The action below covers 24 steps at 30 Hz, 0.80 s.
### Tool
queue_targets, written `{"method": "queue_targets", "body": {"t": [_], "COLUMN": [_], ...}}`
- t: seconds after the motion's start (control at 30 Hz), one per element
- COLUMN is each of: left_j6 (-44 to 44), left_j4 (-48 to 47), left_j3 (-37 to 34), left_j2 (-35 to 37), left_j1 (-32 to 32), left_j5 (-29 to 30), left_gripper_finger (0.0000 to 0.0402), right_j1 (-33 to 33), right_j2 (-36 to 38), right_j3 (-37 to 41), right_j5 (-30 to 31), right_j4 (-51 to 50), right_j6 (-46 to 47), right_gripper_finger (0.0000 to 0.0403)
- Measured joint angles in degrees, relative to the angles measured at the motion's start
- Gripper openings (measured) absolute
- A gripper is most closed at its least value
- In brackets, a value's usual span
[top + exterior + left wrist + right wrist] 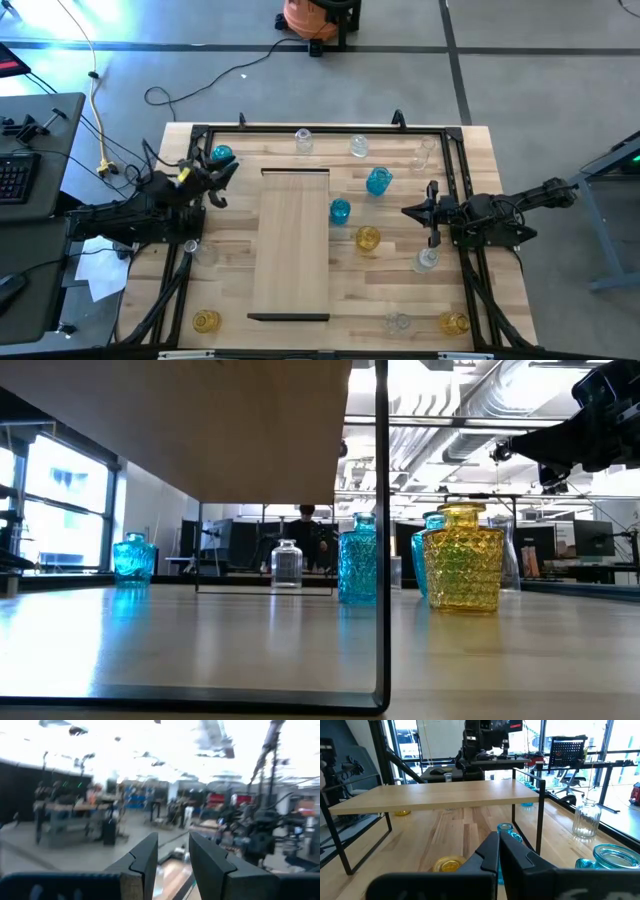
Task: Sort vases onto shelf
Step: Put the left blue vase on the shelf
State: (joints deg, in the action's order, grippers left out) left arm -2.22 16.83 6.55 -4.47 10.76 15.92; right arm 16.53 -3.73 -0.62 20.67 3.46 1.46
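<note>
Around us, a grey concrete floor surrounds the striped plank tabletop; our pale wooden shelf stands centred, the coloured glass vases scattered beside it. Left gripper is parted, empty; right gripper closed, empty.

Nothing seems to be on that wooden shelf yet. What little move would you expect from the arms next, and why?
Probably the left arm draws back toward the table's left edge, while the right tool stays still and shut. That tool is shut and holds nothing, the shelf top is bare, and a blue vase stands right beside the shelf's edge. The left tool hangs raised near the far-left corner, empty too.
</note>
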Motion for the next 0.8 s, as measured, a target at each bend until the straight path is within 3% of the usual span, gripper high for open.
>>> {"method": "queue_targets", "body": {"t": [0.23, 0.47, 0.8], "left_j6": [-2.5, -2.2, -8.3], "left_j4": [8.8, 1.2, -11.6], "left_j3": [0.6, 10.4, 32.6], "left_j2": [0.0, -1.7, -20.5], "left_j1": [0.0, 0.0, 0.0], "left_j5": [-1.0, -3.0, 1.5], "left_gripper_finger": [0.0101, 0.0101, 0.0101], "right_j1": [0.0, 0.0, 0.0], "right_j2": [0.0, 0.0, 0.0], "right_j3": [0.0, 0.0, 0.0], "right_j5": [0.0, 0.0, 0.1], "right_j4": [0.0, 0.0, 0.2], "right_j6": [0.0, 0.0, 0.0], "right_gripper_finger": [0.0, 0.0, 0.0]}}
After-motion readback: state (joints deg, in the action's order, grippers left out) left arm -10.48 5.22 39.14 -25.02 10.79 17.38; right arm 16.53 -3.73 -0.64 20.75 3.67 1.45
